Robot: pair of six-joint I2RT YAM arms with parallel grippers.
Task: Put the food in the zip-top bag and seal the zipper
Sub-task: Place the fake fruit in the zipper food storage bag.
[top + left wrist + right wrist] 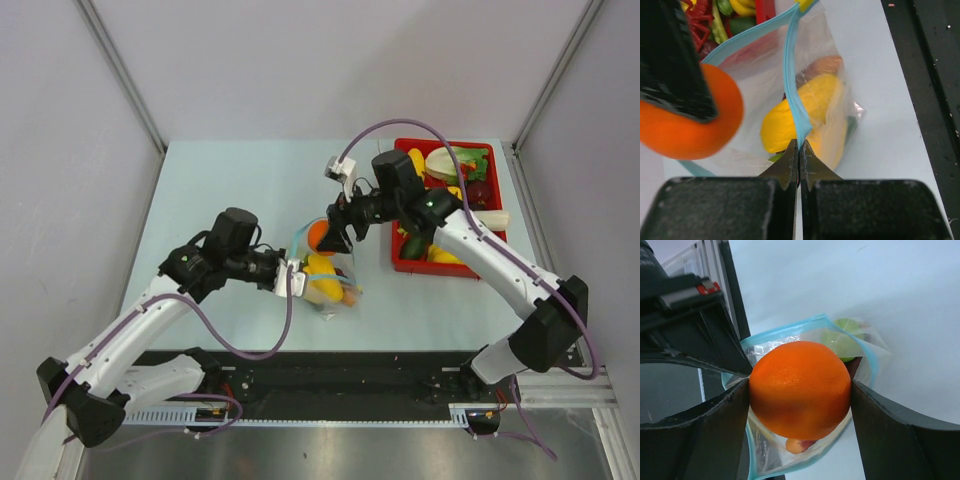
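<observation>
The clear zip-top bag (330,275) lies mid-table with its mouth held open. My left gripper (799,150) is shut on the bag's light blue zipper (792,85) and holds that edge up. A yellow pepper (800,117) and a green fruit (837,340) lie inside the bag. My right gripper (800,390) is shut on the orange ball (800,389) and holds it right over the open mouth; the ball also shows in the top view (320,236) and in the left wrist view (687,120).
A red tray (404,263) with several more toy foods stands at the right, behind my right arm. White walls and metal posts close in the table on both sides.
</observation>
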